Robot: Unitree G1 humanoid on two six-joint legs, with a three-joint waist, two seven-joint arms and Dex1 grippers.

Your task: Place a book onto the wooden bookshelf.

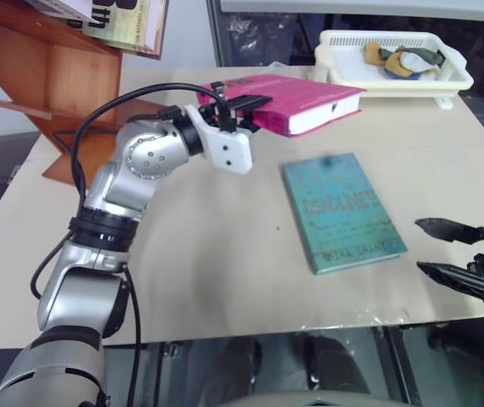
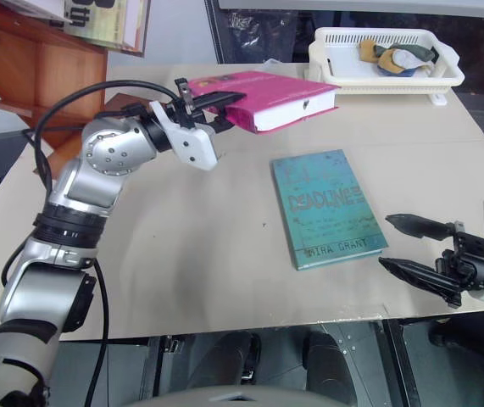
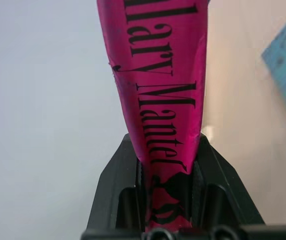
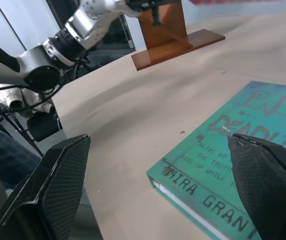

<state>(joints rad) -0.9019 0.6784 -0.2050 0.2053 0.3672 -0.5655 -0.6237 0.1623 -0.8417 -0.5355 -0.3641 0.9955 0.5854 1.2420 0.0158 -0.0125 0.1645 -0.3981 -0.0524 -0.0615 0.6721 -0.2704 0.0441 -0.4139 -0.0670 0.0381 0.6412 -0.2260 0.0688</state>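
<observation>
The left gripper (image 1: 243,114) has its jaws clamped on the pink book (image 1: 297,102), held up above the worktop's (image 1: 216,254) far side, and next it needs to go left to the wooden bookshelf (image 1: 51,80).

Left arm raised and bent, reaching up over the left rear part of the table (image 1: 225,280); wrist cocked so the left gripper (image 1: 240,113) points level, toward the back right; its black fingers (image 3: 122,185) are clamped on the near edge of the book (image 1: 297,100), which is carried clear of the surface; right gripper (image 2: 413,246) low at the front right edge of the table, pointing level toward the left; its two fingers (image 4: 57,185) stand well apart, nothing between them.
</observation>
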